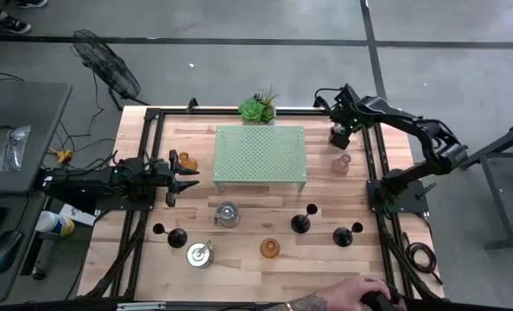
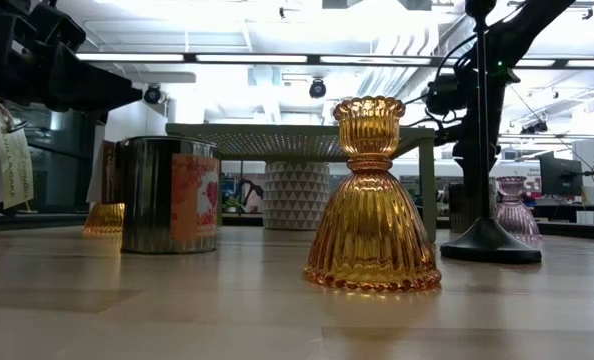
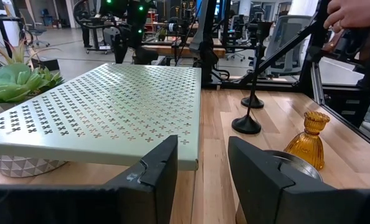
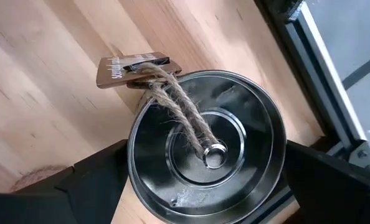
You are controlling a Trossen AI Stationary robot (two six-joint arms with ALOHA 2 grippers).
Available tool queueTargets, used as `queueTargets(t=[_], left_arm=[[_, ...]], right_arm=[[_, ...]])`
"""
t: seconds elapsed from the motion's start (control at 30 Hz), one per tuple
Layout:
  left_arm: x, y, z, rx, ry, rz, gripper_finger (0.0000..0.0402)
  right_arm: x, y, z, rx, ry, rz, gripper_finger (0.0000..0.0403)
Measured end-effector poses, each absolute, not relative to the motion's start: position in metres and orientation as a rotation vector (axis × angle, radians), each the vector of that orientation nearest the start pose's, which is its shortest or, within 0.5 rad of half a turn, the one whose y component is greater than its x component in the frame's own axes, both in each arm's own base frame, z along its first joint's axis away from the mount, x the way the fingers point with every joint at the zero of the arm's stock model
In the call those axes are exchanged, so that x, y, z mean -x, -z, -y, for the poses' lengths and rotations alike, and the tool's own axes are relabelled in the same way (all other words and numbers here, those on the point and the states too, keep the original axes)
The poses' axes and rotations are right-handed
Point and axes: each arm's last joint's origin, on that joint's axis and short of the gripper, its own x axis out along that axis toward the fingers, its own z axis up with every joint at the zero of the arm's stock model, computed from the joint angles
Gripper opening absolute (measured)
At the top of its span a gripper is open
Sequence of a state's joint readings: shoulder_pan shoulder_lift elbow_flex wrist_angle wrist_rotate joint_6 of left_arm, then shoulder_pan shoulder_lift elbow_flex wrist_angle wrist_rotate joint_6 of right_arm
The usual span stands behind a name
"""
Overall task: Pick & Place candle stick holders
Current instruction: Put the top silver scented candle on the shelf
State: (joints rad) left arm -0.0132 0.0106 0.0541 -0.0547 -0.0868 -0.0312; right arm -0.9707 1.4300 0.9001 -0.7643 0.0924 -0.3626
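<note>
The right gripper (image 4: 207, 182) is at the table's far right corner with its fingers closed against both sides of a silvery tin (image 4: 191, 162), which appears clamped, just behind a pink holder (image 1: 341, 164). To place it well, I would keep the tin level, let the twine tag hang free, steer clear of the pink holder and the stand (image 1: 261, 154), and release only once the base sits flat. The left gripper (image 1: 184, 175) waits with fingers apart beside an amber holder (image 1: 186, 161).
</note>
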Motion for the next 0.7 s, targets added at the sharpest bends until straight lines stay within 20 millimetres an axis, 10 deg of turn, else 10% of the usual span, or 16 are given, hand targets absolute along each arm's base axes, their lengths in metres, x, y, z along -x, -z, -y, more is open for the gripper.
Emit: queueTargets(t=[0.7], left_arm=[[-0.095,-0.176,-0.001,0.031,-0.073,-0.010,0.0138]], right_arm=[[-0.151,-0.180,0.212,-0.452,0.601,-1.313,0.0386]])
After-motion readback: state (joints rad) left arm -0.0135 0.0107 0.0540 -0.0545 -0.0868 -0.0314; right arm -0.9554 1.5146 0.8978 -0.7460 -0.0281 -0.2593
